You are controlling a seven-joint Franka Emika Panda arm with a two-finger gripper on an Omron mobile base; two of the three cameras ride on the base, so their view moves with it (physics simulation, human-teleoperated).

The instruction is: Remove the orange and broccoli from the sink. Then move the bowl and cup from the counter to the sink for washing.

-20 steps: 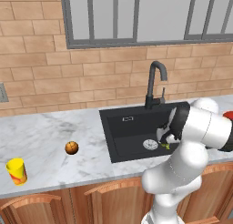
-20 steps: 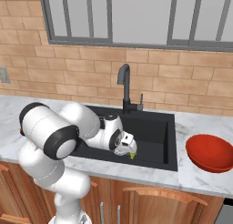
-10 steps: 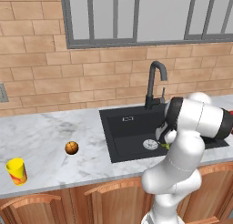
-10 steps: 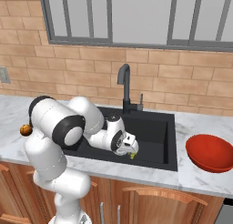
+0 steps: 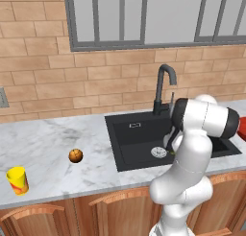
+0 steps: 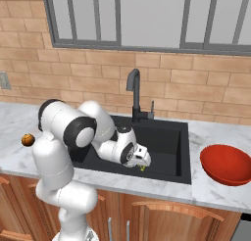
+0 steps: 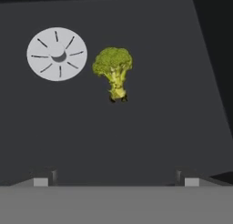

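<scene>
I'm on the broccoli (image 7: 113,72) step: it's lying on the sink (image 5: 139,139) floor just beside the drain (image 7: 57,53). My gripper (image 7: 113,180) hangs above it, spread wide, holding nothing. Next I'd drop down and close on the stalk. Orange (image 5: 75,155) sits on the bench.

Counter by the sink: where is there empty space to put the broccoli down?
The marble stretch between the orange and the sink is bare, and so is the patch between the orange and the cup. Right of the sink it is tighter: the bowl takes up most of that side. The broccoli lies beside the drain.
</scene>
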